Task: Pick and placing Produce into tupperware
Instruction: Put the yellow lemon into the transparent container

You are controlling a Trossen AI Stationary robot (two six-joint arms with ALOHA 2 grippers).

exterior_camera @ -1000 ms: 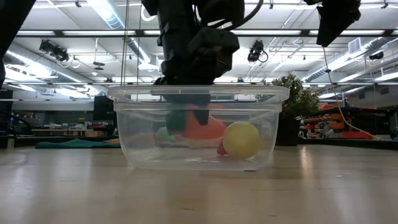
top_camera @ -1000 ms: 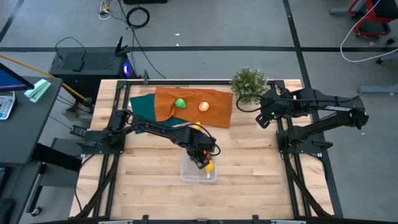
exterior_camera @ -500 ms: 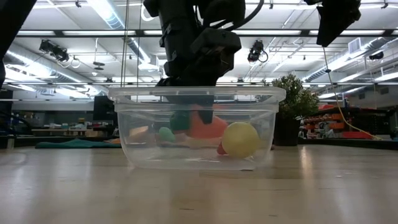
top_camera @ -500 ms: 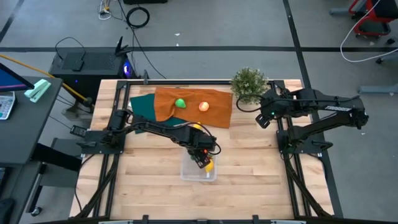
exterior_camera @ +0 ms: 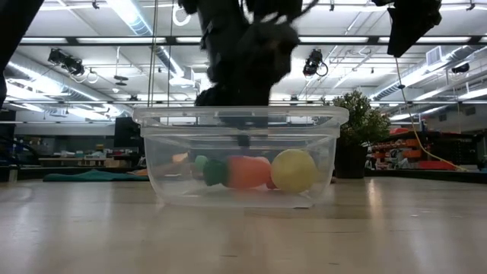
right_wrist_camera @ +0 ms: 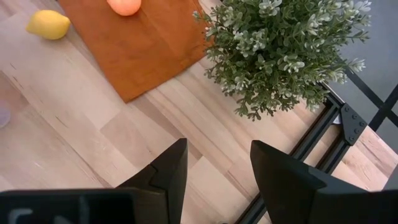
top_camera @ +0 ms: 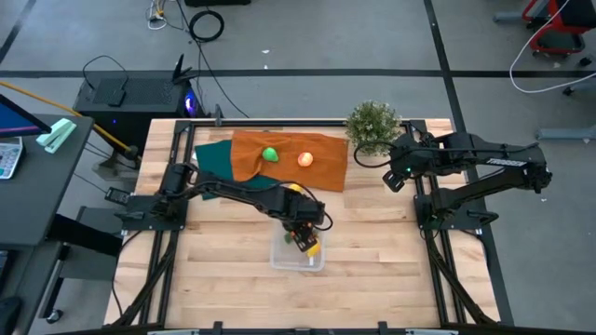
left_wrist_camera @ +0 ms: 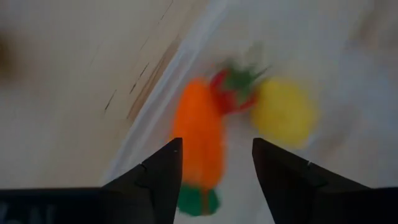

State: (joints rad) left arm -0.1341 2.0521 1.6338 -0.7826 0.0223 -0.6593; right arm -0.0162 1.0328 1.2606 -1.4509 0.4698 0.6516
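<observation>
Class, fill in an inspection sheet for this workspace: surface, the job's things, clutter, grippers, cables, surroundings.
Surface: wooden table, orange cloth over green cloth.
Job's things: tupperware holds carrot, strawberry, lemon; green round one and apple on the orange cloth; second lemon on the table.
Clutter: potted plant.
Grippers: left gripper open above tupperware; right gripper open, near the plant.
Cables: on floor.
Surroundings: desk.

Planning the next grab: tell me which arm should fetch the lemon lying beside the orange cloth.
Left, probably. Its open tool hangs empty over the container, with the lemon just beyond. The right tool, also open, waits by the potted plant, farther from the lemon.
</observation>
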